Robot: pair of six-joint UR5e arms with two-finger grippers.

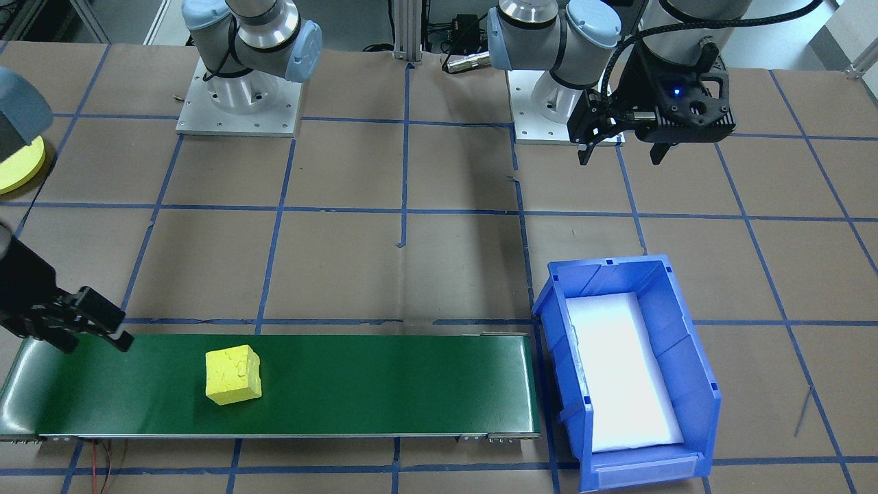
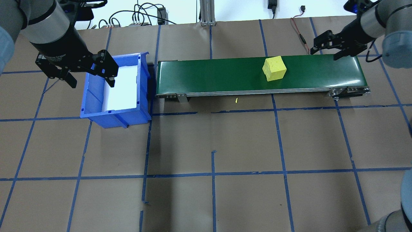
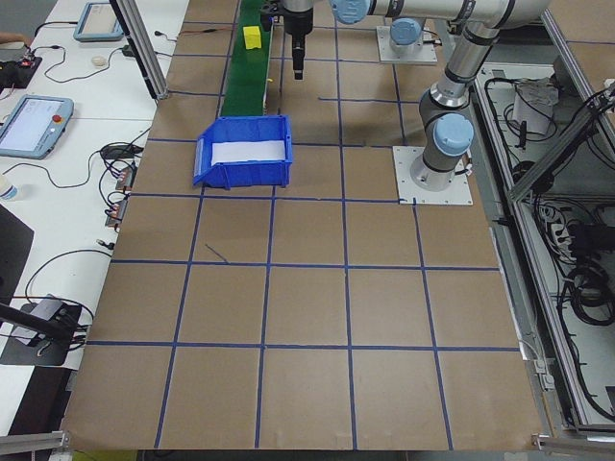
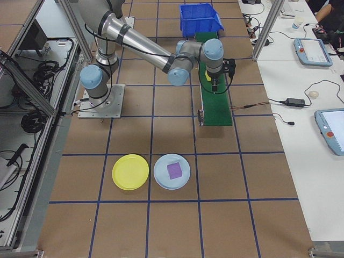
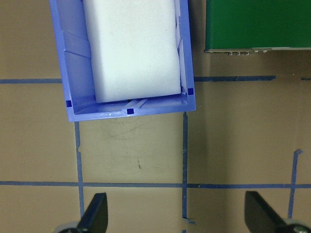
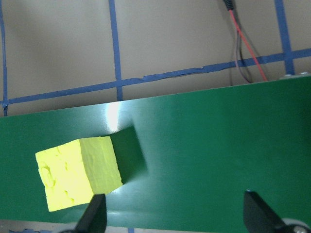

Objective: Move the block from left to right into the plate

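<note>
- Yellow foam block (image 2: 274,68): we find it resting on the green conveyor belt (image 2: 225,74), toward the belt's end on the robot's right. It is free of both sets of jaws. In the right wrist view it sits ahead of the right jaws and off to their left-hand finger side.
- Right gripper (image 2: 328,48): we log its jaws as spread wide and empty, hovering over the belt's end, the block near but apart from them. Both fingertips (image 6: 95,218) show at the bottom of the wrist view with bare belt between them.
- Left gripper (image 2: 91,79): jaws open, holding nothing, poised above bare surface near the blue bin (image 2: 119,111). In its wrist view the bin lies ahead of the jaws, with bare surface between the fingertips (image 5: 97,213).
- Blue bin: open-topped, lined with a white foam pad (image 2: 120,88), standing just beside the belt's other end.
- Yellow plate (image 4: 130,172): on the surface, well apart from both jaws, beyond the belt's end on the robot's right.
- Pale blue plate (image 4: 172,171): just beside the yellow plate, carrying a small purple square (image 4: 174,171).
- Surface (image 2: 212,138): brown, gridded with blue tape lines.
</note>
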